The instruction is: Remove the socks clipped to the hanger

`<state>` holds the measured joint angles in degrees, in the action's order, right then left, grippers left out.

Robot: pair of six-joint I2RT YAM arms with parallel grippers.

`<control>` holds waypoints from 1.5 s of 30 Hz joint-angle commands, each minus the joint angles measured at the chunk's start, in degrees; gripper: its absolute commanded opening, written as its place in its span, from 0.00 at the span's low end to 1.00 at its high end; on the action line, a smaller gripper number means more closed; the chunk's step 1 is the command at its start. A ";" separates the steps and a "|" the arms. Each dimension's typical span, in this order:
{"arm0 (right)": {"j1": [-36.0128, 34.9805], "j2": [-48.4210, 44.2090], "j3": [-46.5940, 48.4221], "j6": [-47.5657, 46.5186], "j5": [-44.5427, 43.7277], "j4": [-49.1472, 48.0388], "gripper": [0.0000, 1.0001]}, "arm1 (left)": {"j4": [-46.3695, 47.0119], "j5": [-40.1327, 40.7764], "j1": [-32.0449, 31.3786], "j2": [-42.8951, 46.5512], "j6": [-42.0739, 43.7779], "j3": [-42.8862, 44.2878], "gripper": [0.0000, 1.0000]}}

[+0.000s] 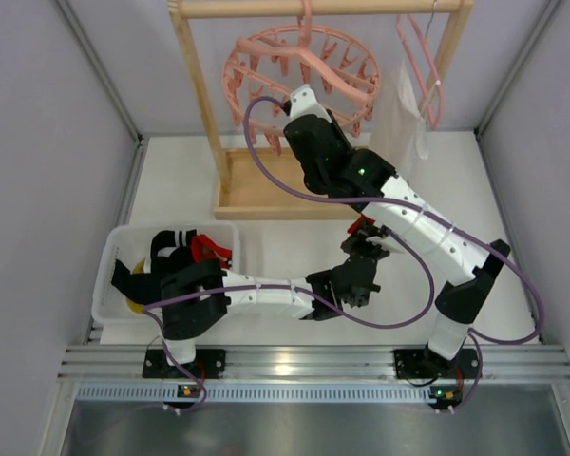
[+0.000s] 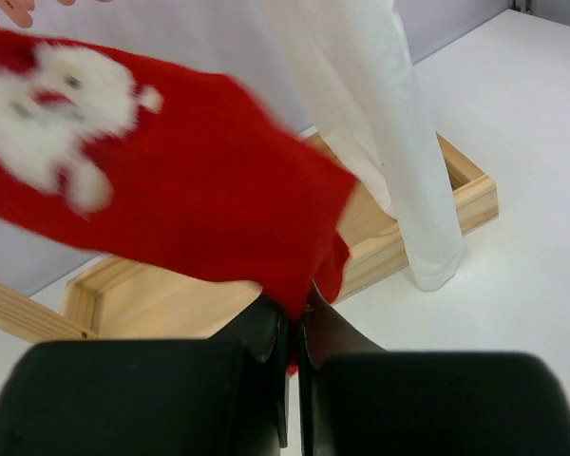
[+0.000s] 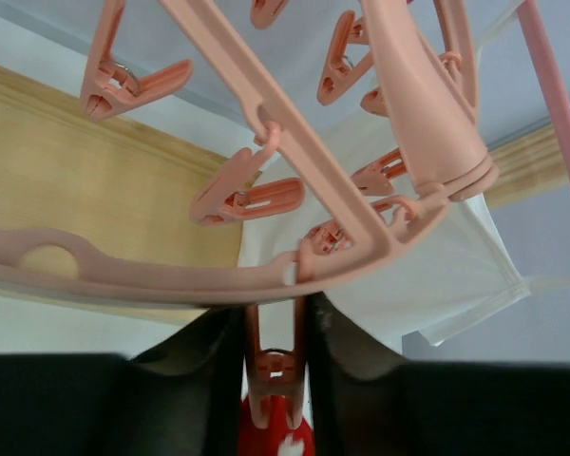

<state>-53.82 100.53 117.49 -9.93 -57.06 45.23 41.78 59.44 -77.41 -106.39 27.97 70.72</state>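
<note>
The round pink hanger (image 1: 309,62) hangs from the wooden rack's top bar. In the right wrist view my right gripper (image 3: 275,332) is shut on one dangling pink clip (image 3: 277,366) under the hanger's ring (image 3: 171,275). Both fingers press the clip's arms. A red sock (image 3: 275,437) shows below that clip. It has a white Santa figure (image 2: 52,114) and stretches up to the left. My left gripper (image 2: 296,323) is shut on its lower edge (image 2: 313,275). From above, the left gripper (image 1: 363,239) is under the right forearm, with a bit of red sock (image 1: 364,225) showing.
A white basket (image 1: 109,285) at the near left holds black (image 1: 171,249) and red (image 1: 209,249) socks. The wooden rack (image 1: 195,85) has a tray-like base (image 1: 256,204). A white garment (image 1: 399,123) on a plain pink hanger (image 1: 423,66) hangs at its right.
</note>
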 commanded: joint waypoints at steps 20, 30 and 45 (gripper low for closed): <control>0.65 -14.64 -11.39 7.38 16.00 -5.94 0.73 | -32.27 -0.91 5.77 29.28 -36.65 -18.68 0.00; 0.56 -33.46 -30.29 12.21 27.44 -12.96 0.97 | -65.84 0.25 14.63 47.84 -57.83 -20.53 0.00; 0.65 -43.31 -42.26 14.85 29.28 -17.20 0.99 | -78.87 -23.40 66.31 56.29 -67.06 -17.02 0.00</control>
<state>-53.76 58.08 75.66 3.70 -29.56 31.64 -34.83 42.30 -17.34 -50.78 -34.24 51.33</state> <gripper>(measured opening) 0.992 0.020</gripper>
